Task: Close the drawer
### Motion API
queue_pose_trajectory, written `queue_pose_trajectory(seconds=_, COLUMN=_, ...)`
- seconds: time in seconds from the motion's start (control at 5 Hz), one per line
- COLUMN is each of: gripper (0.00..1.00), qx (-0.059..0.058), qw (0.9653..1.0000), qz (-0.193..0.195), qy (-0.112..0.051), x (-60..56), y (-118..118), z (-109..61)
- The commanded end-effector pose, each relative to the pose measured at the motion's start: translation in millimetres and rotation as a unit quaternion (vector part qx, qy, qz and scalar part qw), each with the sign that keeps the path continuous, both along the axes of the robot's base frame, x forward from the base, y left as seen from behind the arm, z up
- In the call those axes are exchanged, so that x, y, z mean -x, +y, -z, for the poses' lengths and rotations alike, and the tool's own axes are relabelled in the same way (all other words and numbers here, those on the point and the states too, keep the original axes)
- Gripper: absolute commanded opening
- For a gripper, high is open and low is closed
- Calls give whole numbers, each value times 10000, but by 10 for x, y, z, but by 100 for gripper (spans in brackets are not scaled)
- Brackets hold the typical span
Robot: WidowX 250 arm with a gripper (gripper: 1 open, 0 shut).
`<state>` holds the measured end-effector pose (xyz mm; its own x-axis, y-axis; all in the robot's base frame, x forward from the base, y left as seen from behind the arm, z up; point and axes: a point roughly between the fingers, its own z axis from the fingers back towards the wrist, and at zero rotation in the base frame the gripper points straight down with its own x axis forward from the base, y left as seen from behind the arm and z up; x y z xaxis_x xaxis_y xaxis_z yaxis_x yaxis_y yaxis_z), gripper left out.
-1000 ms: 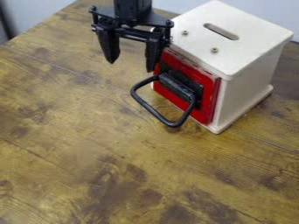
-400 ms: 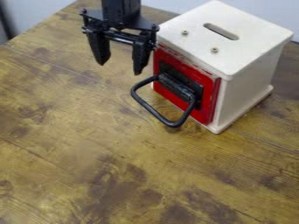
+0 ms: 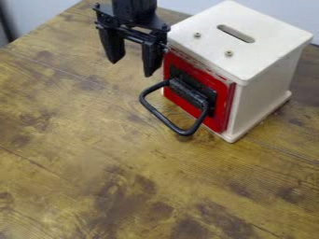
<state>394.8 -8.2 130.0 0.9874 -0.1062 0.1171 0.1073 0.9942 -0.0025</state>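
Observation:
The red drawer [image 3: 214,86] sits in the pale wooden cube casing [image 3: 247,47], its red front close to flush with the casing's face. Its black front plate [image 3: 191,91] faces left. The large black wire loop handle [image 3: 166,110] juts out above the table. My black gripper [image 3: 132,58] hovers just left of the casing, above and behind the handle. Its two fingers point down, spread apart and empty. It touches neither the drawer nor the handle.
The casing has a slot [image 3: 236,34] on its top and stands at the back right of the wooden table [image 3: 112,177]. A dark object [image 3: 6,21] shows at the far left edge, beyond the table.
My gripper has drifted slightly left and back, then a little right again, staying open. The drawer and handle have not moved.

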Motion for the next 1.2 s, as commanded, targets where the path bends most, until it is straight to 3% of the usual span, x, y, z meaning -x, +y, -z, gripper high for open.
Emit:
queue_pose_trajectory(seconds=0.0, gripper=100, qx=-22, qw=9987, qz=-438, qy=-268, x=18, y=131, z=-2)
queue_pose_trajectory(seconds=0.2, gripper=100, qx=-46, qw=9931, qz=-1148, qy=-236, x=116, y=183, z=119)
queue_pose_trajectory(seconds=0.4, gripper=100, qx=1, qw=9926, qz=-1160, qy=-344, x=173, y=190, z=60)
queue_pose_trajectory(seconds=0.6, gripper=100, qx=47, qw=9951, qz=-912, qy=-388, x=254, y=160, z=84)
queue_pose_trajectory(seconds=0.8, gripper=100, qx=38, qw=9958, qz=-791, qy=-468, x=121, y=93, z=-52)
queue_pose_trajectory(seconds=1.0, gripper=100, qx=3, qw=9967, qz=-717, qy=-373, x=47, y=43, z=-74)
